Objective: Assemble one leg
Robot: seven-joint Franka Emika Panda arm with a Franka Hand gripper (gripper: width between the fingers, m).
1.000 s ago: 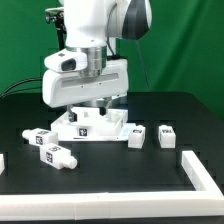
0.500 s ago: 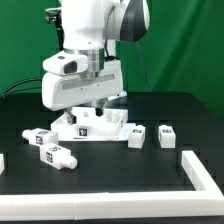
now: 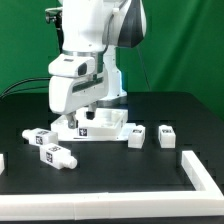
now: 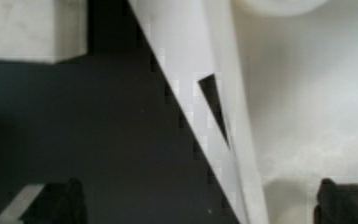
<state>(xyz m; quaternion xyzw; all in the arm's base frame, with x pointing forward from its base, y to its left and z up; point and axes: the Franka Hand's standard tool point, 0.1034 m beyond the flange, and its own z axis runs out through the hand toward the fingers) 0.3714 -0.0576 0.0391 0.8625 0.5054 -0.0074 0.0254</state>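
Four white legs with square tags lie on the black table: two at the exterior view's left (image 3: 40, 137) (image 3: 56, 154) and two at the right (image 3: 137, 137) (image 3: 167, 136). My gripper (image 3: 88, 113) hangs low over the large flat white panel (image 3: 108, 130) in the middle, apart from every leg. In the wrist view the dark fingertips (image 4: 59, 203) stand wide apart, so the gripper (image 4: 202, 202) is open. The panel's edge (image 4: 202, 120) runs between them, with the black table on one side. Part of a leg shows at the wrist view's top left.
A white L-shaped bar (image 3: 196, 172) runs along the table's front and the exterior view's right. A small white piece (image 3: 2, 160) sits at the left edge. A green backdrop stands behind the table.
The hand has turned about its vertical axis over the panel and shifted slightly toward the exterior view's left. The legs and the panel have not moved.
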